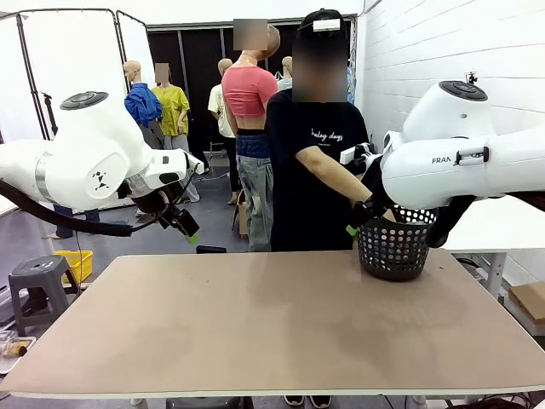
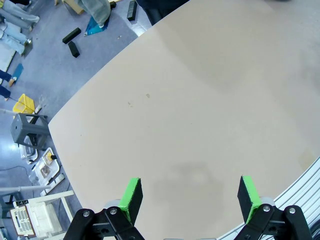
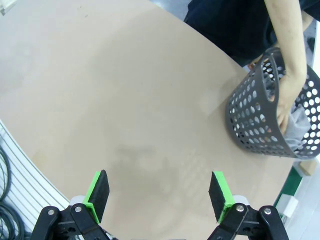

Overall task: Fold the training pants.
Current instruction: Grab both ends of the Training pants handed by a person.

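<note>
Beige table (image 1: 255, 324) carried one black mesh basket (image 1: 392, 251) near its far right corner. Inside lay the grey training pants (image 3: 302, 127), with one person's hand (image 3: 286, 107) reaching in. Two grippers, the left gripper (image 2: 190, 197) and the right gripper (image 3: 159, 192), hung above the table, each with its jaws spread wide.

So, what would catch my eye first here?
A person in a black T-shirt across the tan table has a hand inside a black perforated plastic basket at the far right, where light grey fabric shows. The left gripper and right gripper hang open above the tabletop.
</note>
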Robot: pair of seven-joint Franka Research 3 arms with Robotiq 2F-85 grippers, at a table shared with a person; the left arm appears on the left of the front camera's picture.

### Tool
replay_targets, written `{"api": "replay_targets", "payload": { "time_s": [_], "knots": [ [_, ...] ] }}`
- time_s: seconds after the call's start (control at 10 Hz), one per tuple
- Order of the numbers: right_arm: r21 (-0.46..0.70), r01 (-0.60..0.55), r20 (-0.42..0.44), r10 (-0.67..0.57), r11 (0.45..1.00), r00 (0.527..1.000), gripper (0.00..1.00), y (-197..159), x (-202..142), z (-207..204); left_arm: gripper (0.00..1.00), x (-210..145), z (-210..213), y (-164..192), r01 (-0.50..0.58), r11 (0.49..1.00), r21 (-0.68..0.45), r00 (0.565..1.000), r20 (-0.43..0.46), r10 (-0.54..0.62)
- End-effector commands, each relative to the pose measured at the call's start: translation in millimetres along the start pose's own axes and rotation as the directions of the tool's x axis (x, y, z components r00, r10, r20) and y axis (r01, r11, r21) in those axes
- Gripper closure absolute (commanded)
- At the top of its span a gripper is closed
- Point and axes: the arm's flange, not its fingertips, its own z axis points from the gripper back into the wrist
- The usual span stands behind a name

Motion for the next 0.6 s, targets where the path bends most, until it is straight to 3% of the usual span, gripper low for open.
{"api": "replay_targets", "payload": {
  "time_s": [0.0,0.5],
  "knots": [
    [0.000,0.001,0.001,-0.001,1.000,1.000,0.00,-0.6,0.0,-0.2,0.00,-0.2,-0.1,0.8,-0.002,1.000,-0.001,1.000,0.000,0.002],
    [0.000,0.001,0.001,-0.001,1.000,1.000,0.00,-0.6,0.0,-0.2,0.00,-0.2,-0.1,0.8,-0.002,1.000,-0.001,1.000,0.000,0.002]
  ]
}}
